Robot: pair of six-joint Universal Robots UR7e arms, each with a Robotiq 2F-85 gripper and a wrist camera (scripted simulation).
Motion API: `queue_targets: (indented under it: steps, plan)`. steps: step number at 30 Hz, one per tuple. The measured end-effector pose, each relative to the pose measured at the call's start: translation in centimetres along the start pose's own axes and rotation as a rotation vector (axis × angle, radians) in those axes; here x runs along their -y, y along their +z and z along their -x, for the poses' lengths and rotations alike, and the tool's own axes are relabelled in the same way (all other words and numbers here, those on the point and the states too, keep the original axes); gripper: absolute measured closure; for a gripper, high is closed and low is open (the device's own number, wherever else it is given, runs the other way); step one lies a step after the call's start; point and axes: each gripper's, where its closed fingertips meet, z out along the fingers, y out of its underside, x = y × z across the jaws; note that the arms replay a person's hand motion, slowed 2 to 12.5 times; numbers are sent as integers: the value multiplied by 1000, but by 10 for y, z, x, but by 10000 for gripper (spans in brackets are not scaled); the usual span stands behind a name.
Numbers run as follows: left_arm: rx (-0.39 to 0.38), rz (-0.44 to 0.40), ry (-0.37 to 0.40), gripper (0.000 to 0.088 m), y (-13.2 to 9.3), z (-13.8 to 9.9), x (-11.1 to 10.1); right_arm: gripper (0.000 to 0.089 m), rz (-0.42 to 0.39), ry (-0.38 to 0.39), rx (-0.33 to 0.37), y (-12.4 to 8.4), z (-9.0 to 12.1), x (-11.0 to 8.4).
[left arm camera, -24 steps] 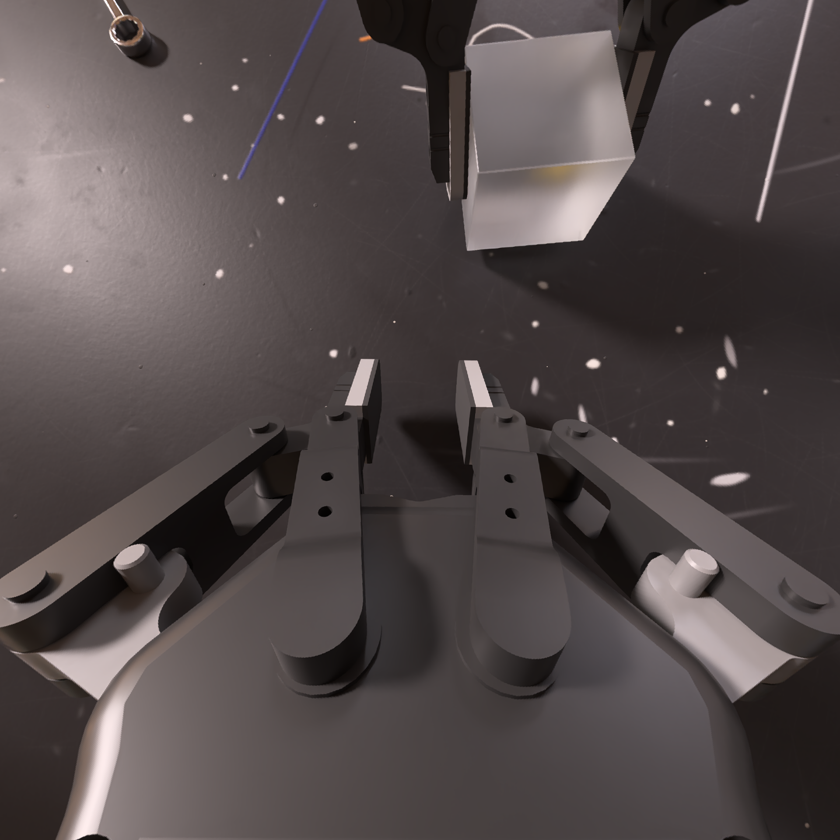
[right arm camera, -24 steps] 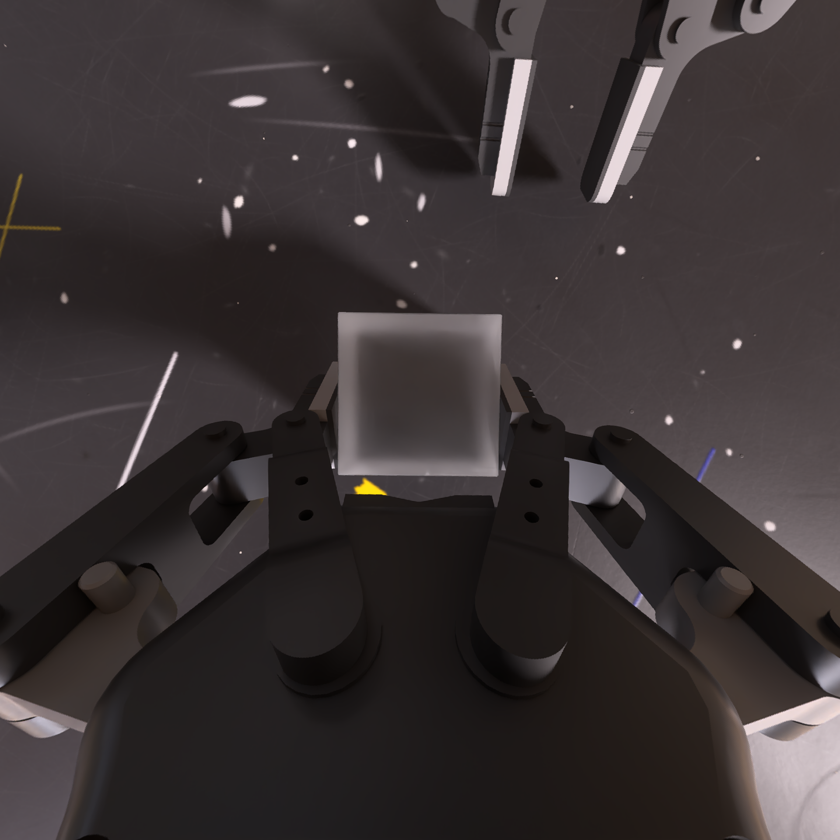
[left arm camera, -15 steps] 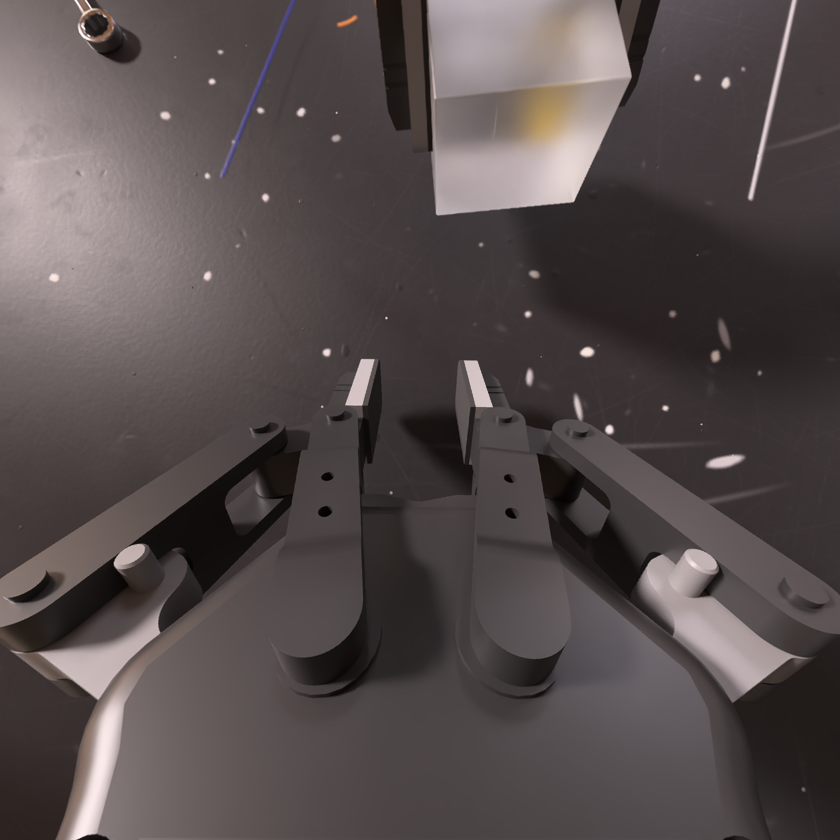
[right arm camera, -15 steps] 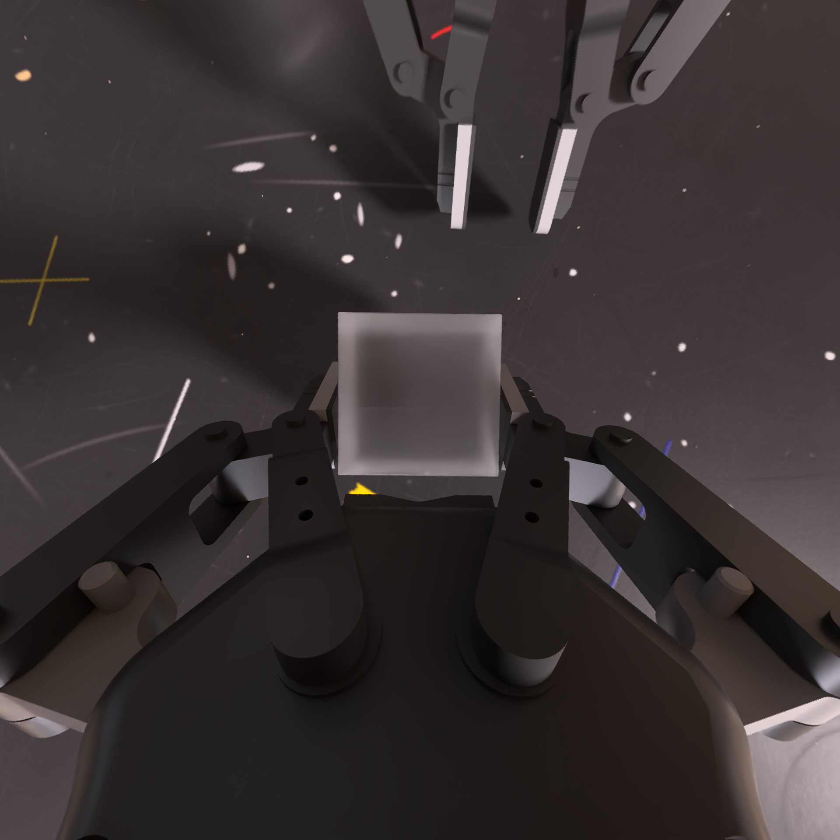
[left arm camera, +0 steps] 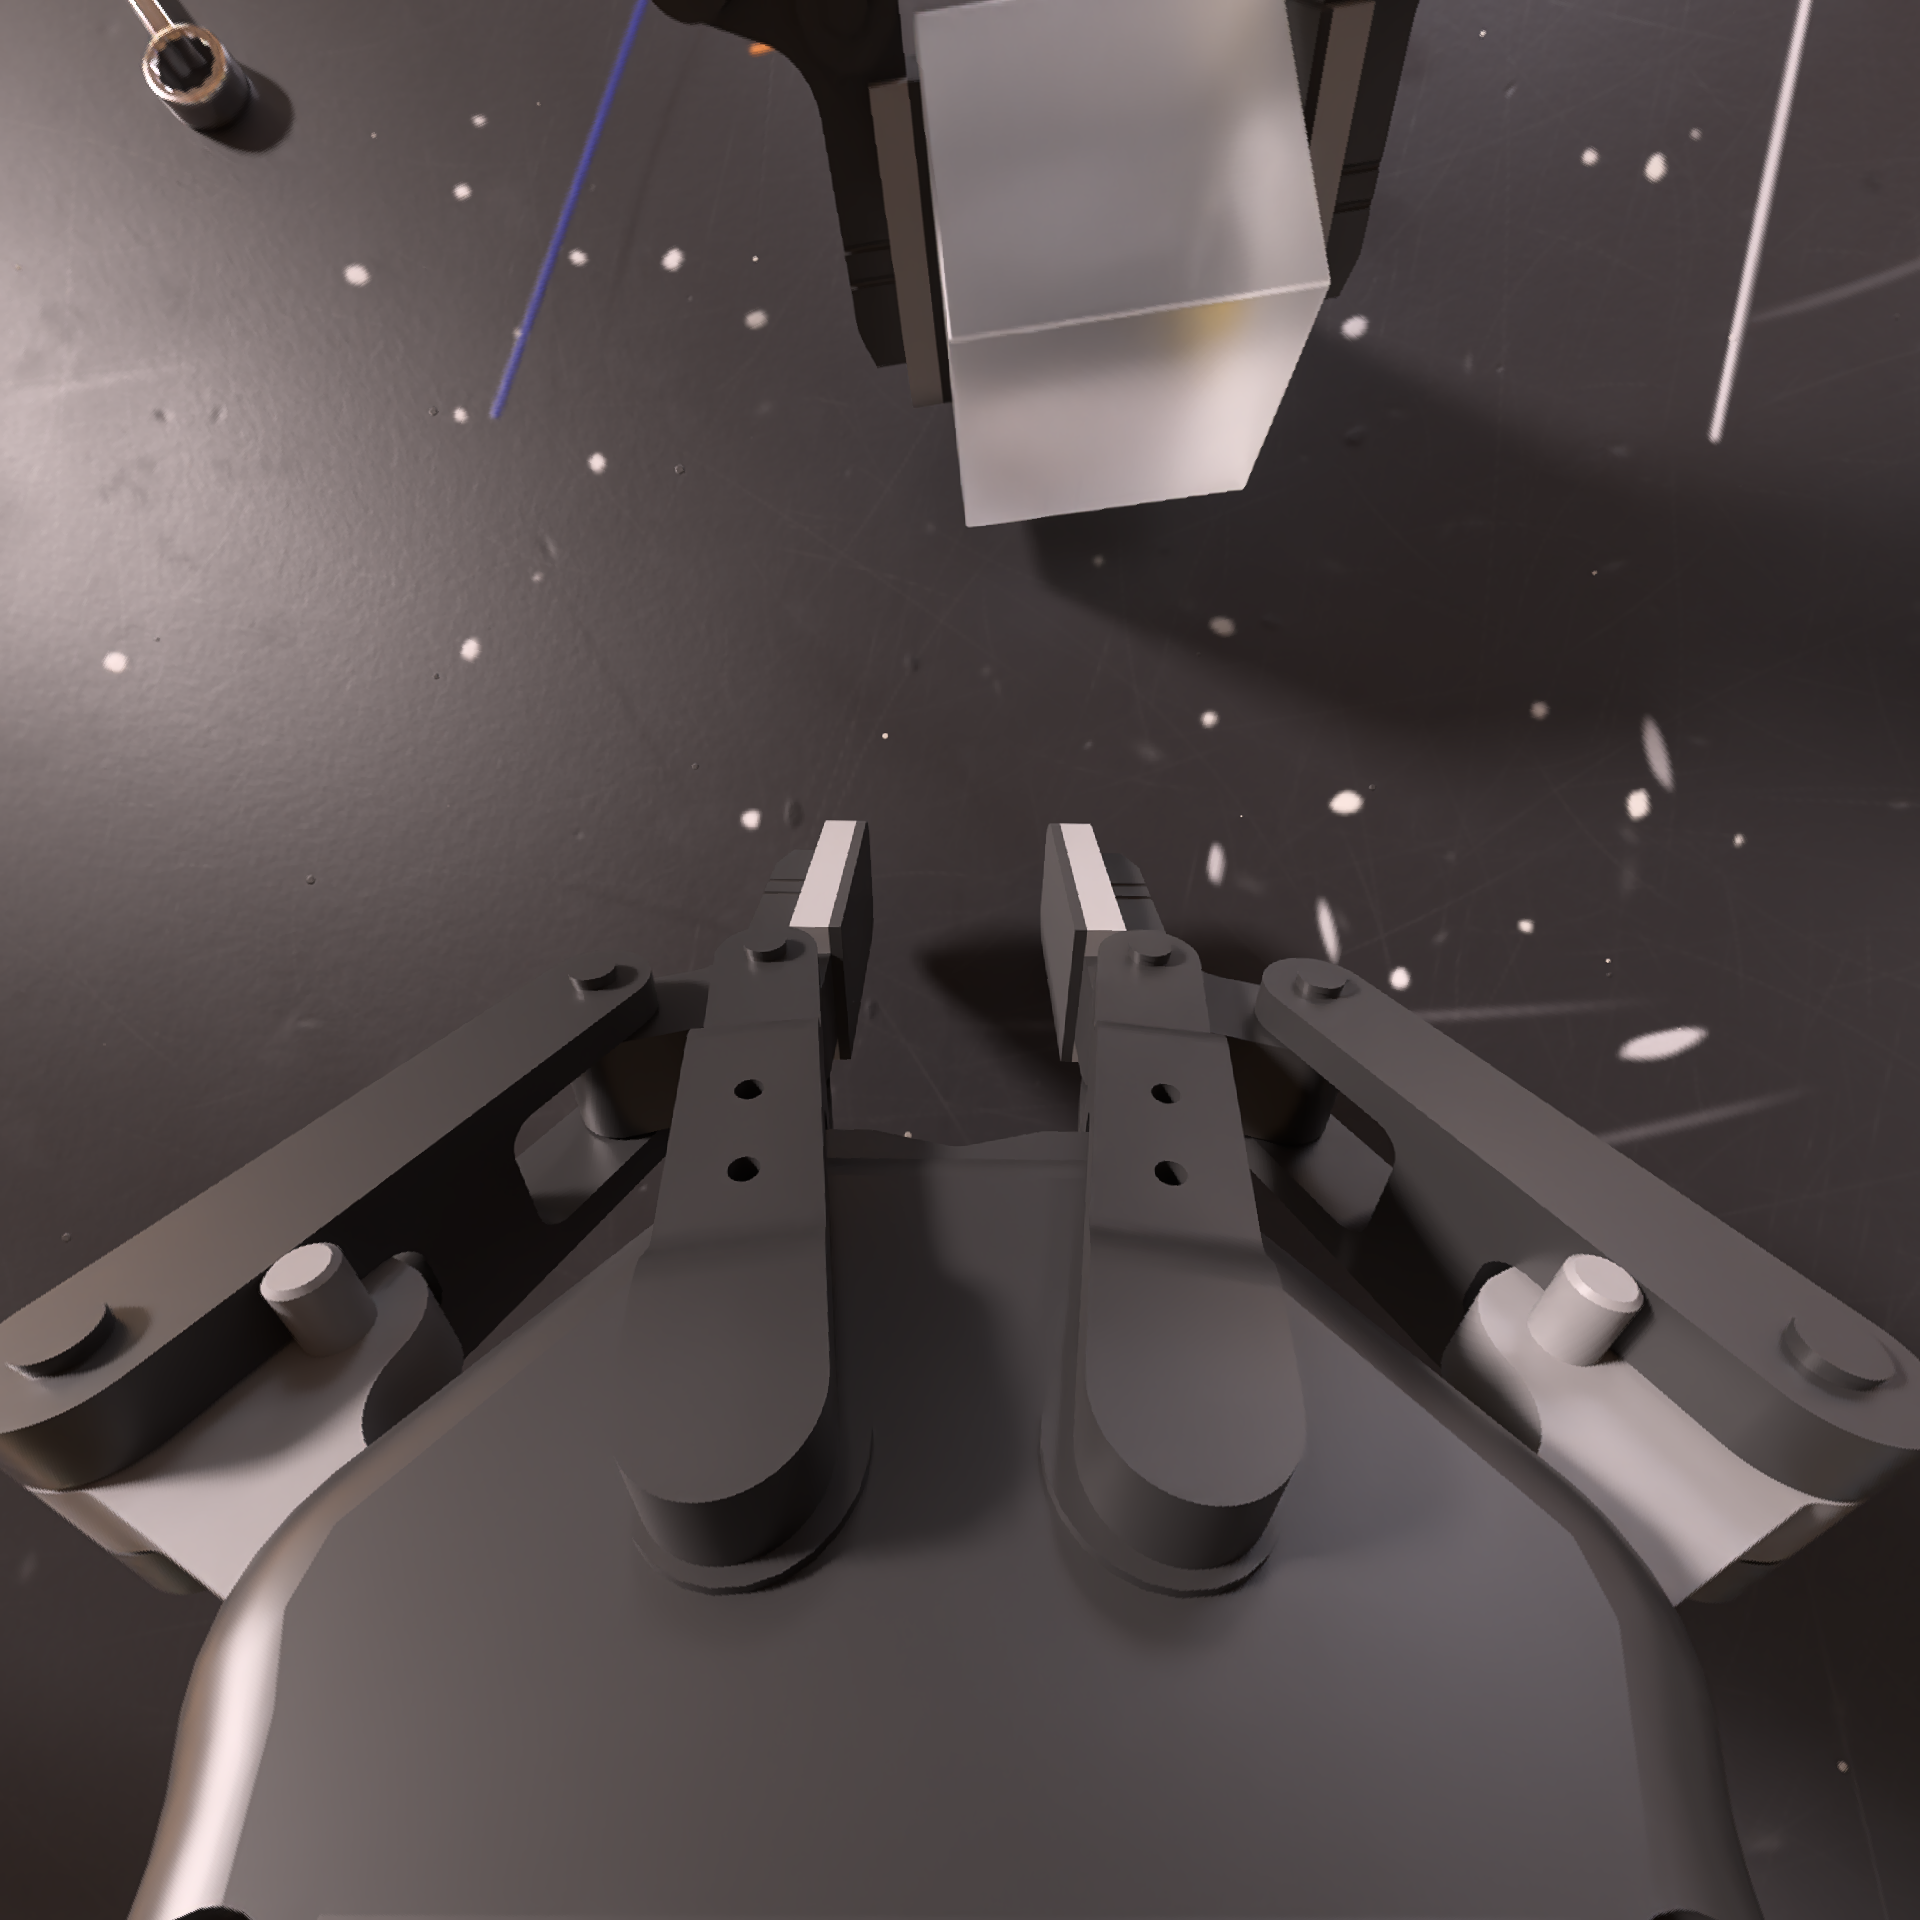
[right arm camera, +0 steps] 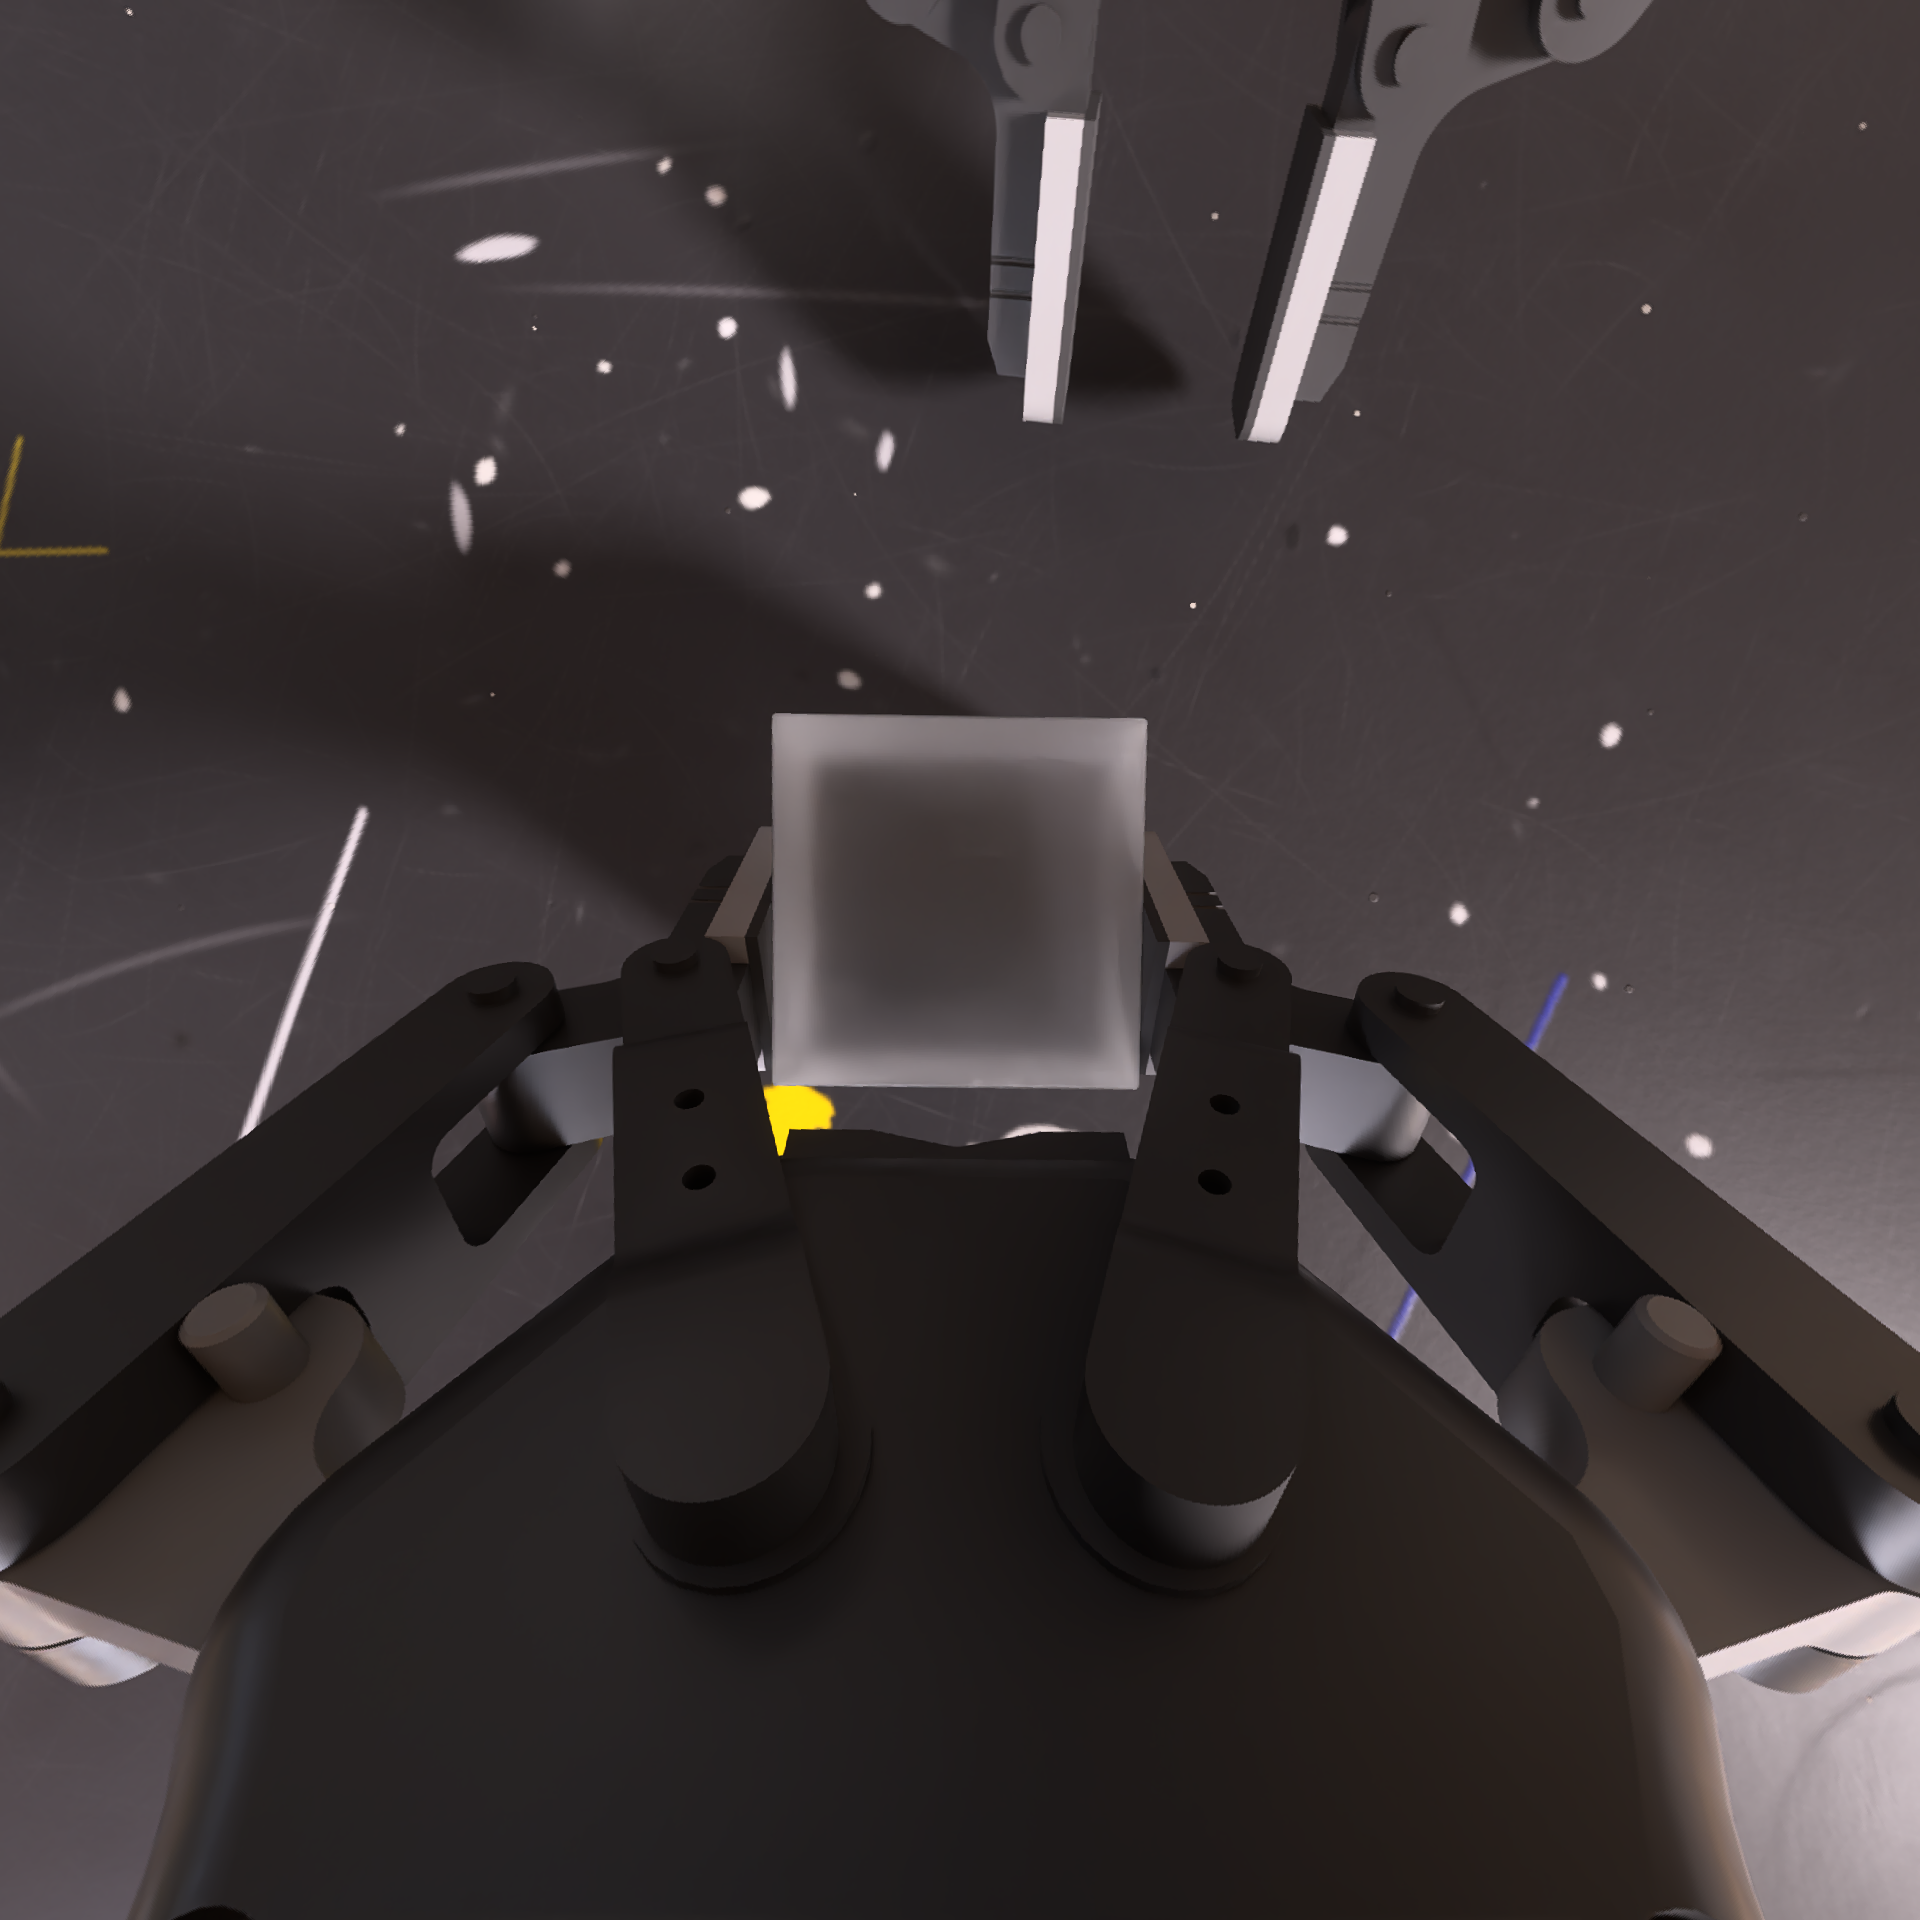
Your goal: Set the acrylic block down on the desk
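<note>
Gripping one acrylic block [right arm camera: 958,904]: right gripper [right arm camera: 958,935] jaws; left gripper [left arm camera: 956,883] jaws apart, empty.

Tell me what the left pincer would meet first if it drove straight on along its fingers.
Likely the bare desk: nothing lies between the left pincer and it. The acrylic block, held in the right pincer, sits off that line.
</note>
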Motion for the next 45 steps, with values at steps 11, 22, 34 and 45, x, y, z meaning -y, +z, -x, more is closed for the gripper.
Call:
queue_targets:
  steps: [11, 22, 34, 45]
  plan:
    - [3, -6, -2, 582, 0, 0, 0, 393, -6, -6, -5, 4, 2, -2]
    - [4, -5, -6, 582, 0, 0, 0, 393, 27, -31, -25, 4, 3, -2]
    - [16, -6, -16, 580, 0, 0, 0, 393, 62, -38, -43, 4, 3, -3]
    - [35, -13, -31, 563, -1, 1, -1, 393, 73, -42, -41, 5, 4, -2]
